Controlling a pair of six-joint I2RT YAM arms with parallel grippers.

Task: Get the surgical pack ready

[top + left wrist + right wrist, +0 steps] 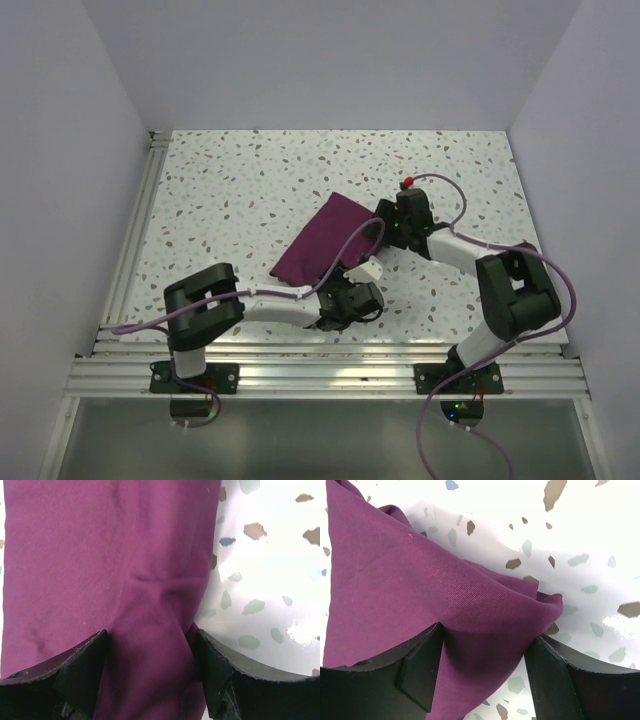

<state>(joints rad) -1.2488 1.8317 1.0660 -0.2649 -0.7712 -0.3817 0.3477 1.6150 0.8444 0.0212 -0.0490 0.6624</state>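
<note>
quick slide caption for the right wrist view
Right tool part open at a folded corner of the plum surgical pack over the speckled table.

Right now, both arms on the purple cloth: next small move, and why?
Probably close both grippers slightly, together: the surgical pack is loose between the part-open left fingers and the part-open right fingers, while its middle lies on the table.

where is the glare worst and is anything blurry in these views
Left wrist: speckled white tabletop blown out by glare beside the plum-purple woven cloth, its flecks soft. Right wrist: same glare, cloth weave sharp, black claw fingers underexposed. Top external: even light, no glare, faint shadows.
</note>
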